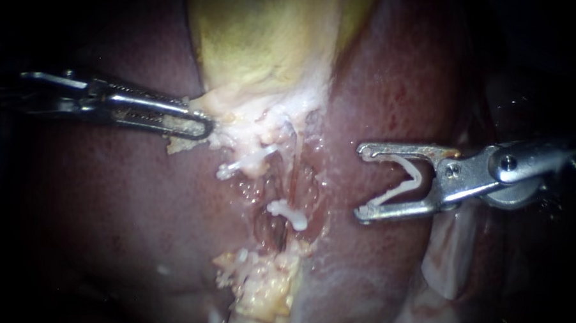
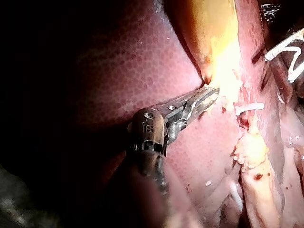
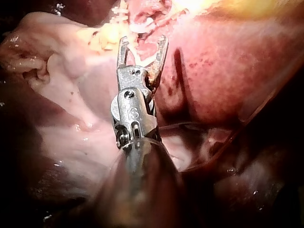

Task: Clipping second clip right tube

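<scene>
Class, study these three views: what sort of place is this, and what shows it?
Likely a surgical bench, seen close up: the liver and yellow gallbladder, my left instrument gripping the gallbladder, my right instrument holding a white clip in its jaws.

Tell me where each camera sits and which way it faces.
Endoscope: close over the tissue, facing gallbladder and liver; left instrument enters left, shut on the gallbladder; right instrument enters right, holding an open clip.
Left wrist: on the left arm, looking along its instrument to the gallbladder.
Right wrist: on the right arm, looking along its instrument over the liver.
Shared: both wrist views show the open clip.
</scene>
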Robot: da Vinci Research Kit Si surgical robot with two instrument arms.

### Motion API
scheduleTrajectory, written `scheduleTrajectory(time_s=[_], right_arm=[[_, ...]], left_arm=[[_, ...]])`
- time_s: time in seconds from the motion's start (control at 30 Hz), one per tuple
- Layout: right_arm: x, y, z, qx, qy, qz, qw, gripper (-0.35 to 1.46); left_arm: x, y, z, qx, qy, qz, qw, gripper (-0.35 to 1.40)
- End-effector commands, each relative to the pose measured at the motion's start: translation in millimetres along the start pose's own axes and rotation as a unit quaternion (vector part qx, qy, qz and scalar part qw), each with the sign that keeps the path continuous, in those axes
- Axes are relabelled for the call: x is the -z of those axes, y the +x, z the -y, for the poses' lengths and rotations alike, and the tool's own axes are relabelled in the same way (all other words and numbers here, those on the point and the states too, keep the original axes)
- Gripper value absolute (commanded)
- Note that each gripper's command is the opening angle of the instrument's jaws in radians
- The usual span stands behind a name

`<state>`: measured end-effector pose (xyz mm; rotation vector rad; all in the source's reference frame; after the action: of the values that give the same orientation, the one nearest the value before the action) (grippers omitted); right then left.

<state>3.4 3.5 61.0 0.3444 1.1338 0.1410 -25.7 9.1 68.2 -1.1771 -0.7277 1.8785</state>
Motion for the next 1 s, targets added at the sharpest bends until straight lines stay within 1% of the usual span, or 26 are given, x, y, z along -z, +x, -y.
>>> scheduleTrajectory(time_s=[0.03, 0.1, 0.17, 0.27, 0.37, 0.67, 0.77, 0.87, 0.93, 1.0], right_arm=[[0.0, 0.0, 0.0, 0.000, 0.000, 0.000, 1.0000, 0.50], [0.0, 0.0, 0.0, 0.000, 0.000, 0.000, 1.0000, 0.50], [0.0, 0.0, 0.0, 0.000, 0.000, 0.000, 1.0000, 0.50], [-0.1, 0.0, 0.0, 0.000, 0.000, 0.000, 1.0000, 0.50], [-0.1, 0.0, 0.0, 0.000, 0.000, 0.000, 1.0000, 0.50], [-0.8, 0.0, 0.0, 0.000, 0.002, 0.000, 1.0000, 0.49], [-1.6, 0.0, 0.0, -0.044, 0.004, -0.001, 0.9990, 0.48], [-2.6, -0.2, 0.1, -0.072, 0.013, -0.002, 0.9973, 0.46], [-3.4, -0.5, 0.1, -0.095, 0.018, -0.002, 0.9954, 0.46], [-4.3, -1.0, 0.1, -0.117, 0.015, -0.005, 0.9930, 0.45]], left_arm=[[0.4, 0.2, -0.1, 0.001, -0.002, 0.000, 1.0000, -0.35], [1.2, 0.7, -0.4, 0.002, -0.005, 0.002, 1.0000, -0.35], [2.4, 1.3, -0.7, 0.004, -0.003, 0.002, 1.0000, -0.35], [4.1, 2.2, -1.1, 0.005, 0.001, -0.007, 1.0000, -0.35], [5.1, 2.5, -1.3, 0.006, 0.002, -0.011, 0.9999, -0.35], [5.1, 2.4, -1.2, 0.003, 0.004, -0.012, 0.9999, -0.35], [5.1, 2.4, -1.2, 0.003, 0.004, -0.012, 0.9999, -0.35], [5.1, 2.4, -1.2, 0.003, 0.004, -0.012, 0.9999, -0.35], [5.1, 2.4, -1.2, 0.003, 0.004, -0.012, 0.9999, -0.35], [5.1, 2.4, -1.2, 0.003, 0.004, -0.012, 0.9999, -0.35]])
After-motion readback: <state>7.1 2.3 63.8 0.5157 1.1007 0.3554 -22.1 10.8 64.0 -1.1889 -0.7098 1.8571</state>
